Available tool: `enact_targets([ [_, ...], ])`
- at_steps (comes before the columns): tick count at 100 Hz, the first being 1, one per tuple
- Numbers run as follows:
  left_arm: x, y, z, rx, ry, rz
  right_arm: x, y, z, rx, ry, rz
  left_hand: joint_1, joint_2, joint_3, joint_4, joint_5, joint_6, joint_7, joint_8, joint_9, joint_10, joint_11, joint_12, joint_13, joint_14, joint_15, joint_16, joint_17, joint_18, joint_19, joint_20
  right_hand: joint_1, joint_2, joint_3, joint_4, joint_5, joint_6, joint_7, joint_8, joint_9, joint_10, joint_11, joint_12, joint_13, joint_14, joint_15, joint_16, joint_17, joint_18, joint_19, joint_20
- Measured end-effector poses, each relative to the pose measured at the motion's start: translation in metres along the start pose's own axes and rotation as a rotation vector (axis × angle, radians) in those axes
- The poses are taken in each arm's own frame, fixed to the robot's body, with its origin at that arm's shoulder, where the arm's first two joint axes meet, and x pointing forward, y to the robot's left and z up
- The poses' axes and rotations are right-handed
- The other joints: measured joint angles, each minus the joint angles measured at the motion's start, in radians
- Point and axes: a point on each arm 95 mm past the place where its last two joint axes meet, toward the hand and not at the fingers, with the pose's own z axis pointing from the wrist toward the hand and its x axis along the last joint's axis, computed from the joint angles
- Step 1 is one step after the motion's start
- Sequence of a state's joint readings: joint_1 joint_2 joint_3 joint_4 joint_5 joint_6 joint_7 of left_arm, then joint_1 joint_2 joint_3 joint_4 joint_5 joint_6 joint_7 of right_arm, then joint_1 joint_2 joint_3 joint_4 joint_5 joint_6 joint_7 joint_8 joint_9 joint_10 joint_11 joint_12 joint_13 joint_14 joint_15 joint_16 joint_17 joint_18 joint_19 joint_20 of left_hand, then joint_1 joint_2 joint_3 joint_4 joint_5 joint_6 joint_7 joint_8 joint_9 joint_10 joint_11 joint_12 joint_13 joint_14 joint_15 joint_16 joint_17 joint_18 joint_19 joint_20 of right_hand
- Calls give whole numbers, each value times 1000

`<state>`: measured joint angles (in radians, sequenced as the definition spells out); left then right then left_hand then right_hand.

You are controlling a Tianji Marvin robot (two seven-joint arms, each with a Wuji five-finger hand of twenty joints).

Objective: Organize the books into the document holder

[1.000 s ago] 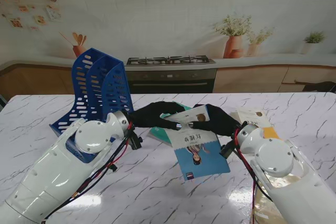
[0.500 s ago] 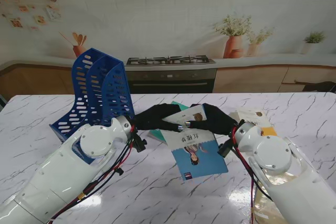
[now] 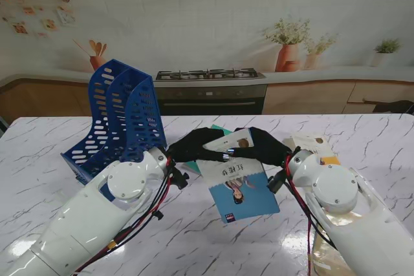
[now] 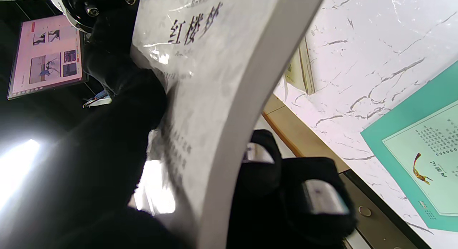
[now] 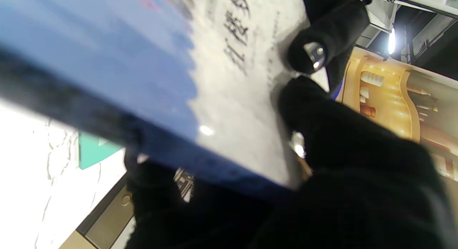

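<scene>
- Stand view: the blue-and-white book (image 3: 239, 182) hangs tilted over the marble table (image 3: 362, 153), just right of the blue document holder (image 3: 123, 117). The left hand (image 3: 194, 145) and the right hand (image 3: 262, 147) meet at the book's far edge, each with black-gloved fingers pinched on it.
- Stand view: a teal book (image 3: 194, 163) lies flat on the table under the left hand, mostly hidden by it; a cream book (image 3: 314, 145) beside the right wrist is partly covered by the arm. The held book's cover shows a small figure and dark characters, too small here to read.
- Left wrist view: the book (image 4: 214, 81) fills the middle, its white page edge curving between the thumb and the fingers (image 4: 315, 199) clamped on either side. The cover reads 红楼梦. The teal book (image 4: 422, 159) lies on the table beyond, cut off by the frame; its small print is unreadable.
- Right wrist view: the book (image 5: 179, 81) is blurred and close, gripped by the right hand's fingers (image 5: 332, 134); a silver-tipped finger (image 5: 315, 52) of the left hand presses its cover. The same three characters are legible.
</scene>
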<state>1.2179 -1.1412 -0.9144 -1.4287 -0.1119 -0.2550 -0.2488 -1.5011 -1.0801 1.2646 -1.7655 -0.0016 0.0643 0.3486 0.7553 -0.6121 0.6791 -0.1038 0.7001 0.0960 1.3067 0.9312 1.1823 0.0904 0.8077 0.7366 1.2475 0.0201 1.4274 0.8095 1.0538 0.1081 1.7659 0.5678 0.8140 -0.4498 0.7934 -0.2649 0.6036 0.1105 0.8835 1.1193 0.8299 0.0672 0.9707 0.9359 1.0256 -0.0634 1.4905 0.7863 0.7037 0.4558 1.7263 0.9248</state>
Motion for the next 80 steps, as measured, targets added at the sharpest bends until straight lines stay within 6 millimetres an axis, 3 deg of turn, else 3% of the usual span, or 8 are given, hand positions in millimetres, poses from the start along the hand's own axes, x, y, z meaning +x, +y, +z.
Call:
enact_targets([
  [9,0,1,-1,4,2,-15,-2,1,-2,-3,-1,19,-8,0,16,0,0,6,0,26,4,1,-1,-16,1,0,13,-3,0,0,1,21,1,-9,-24,0,2,-28,-8,-215,-4,13,-156,-131,-2,0,-48,1,-42,1,-18,-1],
  [13,0,2,-2,7,4,-21,-2,2,-3,-3,0,27,-8,0,22,0,0,12,0,38,4,3,-1,-21,1,0,15,-4,0,0,2,25,2,-9,-48,0,-12,-60,-13,-341,-31,28,-241,-187,-30,14,-147,-13,-76,1,-52,-3],
  [24,3,4,-4,9,11,-30,-4,4,-6,-8,9,36,-8,0,31,0,0,17,0,103,5,4,11,-22,1,0,23,-7,0,0,3,36,0,-20,-75,0,-35,-72,-68,-486,-62,38,-348,-294,-80,52,-420,-108,-132,4,-101,-4],
  [30,6,5,-6,12,16,-31,-5,6,-7,-13,11,36,-8,0,38,0,2,19,14,138,12,5,20,-22,3,0,34,-7,1,0,3,39,-27,-19,-83,13,-30,-72,-193,-495,-103,42,-362,-368,-112,68,-534,-146,-182,8,-168,-14],
  [38,10,6,-9,5,21,-34,-8,8,-10,-30,9,37,-8,0,40,13,3,22,24,178,12,8,25,-20,3,0,35,-8,2,0,5,40,-117,30,-95,99,-21,-60,-400,-442,-140,46,-428,-430,-140,93,-693,-212,-257,9,-293,-51],
  [42,11,7,-10,-6,22,-37,-9,10,-11,-47,6,39,-7,0,47,13,3,27,27,197,12,10,30,-18,4,0,36,-8,2,0,5,44,-141,36,-120,120,-20,-52,-438,-426,-154,50,-445,-449,-170,106,-763,-237,-284,9,-334,-65],
  [58,12,6,-15,-23,15,-60,-12,13,-15,-124,0,70,-7,0,49,41,3,34,28,211,12,12,37,-16,5,0,38,-9,3,0,6,46,-228,58,-231,120,-60,-36,-532,-411,-213,52,-518,-478,-248,160,-1032,-317,-397,13,-494,-131],
  [80,12,-1,-23,4,-16,-61,-15,19,-21,-250,-7,67,-7,0,50,41,3,36,29,225,12,14,39,-9,5,1,40,-9,3,0,6,46,-239,88,-300,120,-71,-26,-557,-411,-238,53,-570,-509,-316,170,-1159,-342,-460,13,-579,-160],
])
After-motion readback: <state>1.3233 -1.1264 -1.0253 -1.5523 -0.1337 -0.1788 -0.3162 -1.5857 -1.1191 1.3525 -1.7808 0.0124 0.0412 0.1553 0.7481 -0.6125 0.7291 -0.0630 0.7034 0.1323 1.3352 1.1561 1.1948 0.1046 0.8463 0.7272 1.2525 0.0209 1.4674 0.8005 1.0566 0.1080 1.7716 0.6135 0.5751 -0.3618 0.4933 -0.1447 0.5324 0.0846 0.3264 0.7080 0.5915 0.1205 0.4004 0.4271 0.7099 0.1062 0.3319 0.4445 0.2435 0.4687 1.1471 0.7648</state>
